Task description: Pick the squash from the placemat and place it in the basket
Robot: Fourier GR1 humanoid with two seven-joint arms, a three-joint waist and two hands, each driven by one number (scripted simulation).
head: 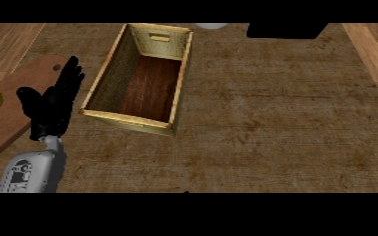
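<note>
A woven tan basket (111, 75) with a dark wooden floor stands on the counter, left of centre, with nothing inside it. My left hand (52, 105) rests open at the left, fingers straight and pointing up, just left of the basket's near corner. Under and behind that hand lies a brown placemat (29, 77) along the left edge. No squash is visible anywhere. My right hand is out of view.
A pale round object (212, 26) shows partly at the top edge behind the basket. A black object (286, 30) sits at the top right. Brown counter surface (280, 125) stretches to the right of the basket.
</note>
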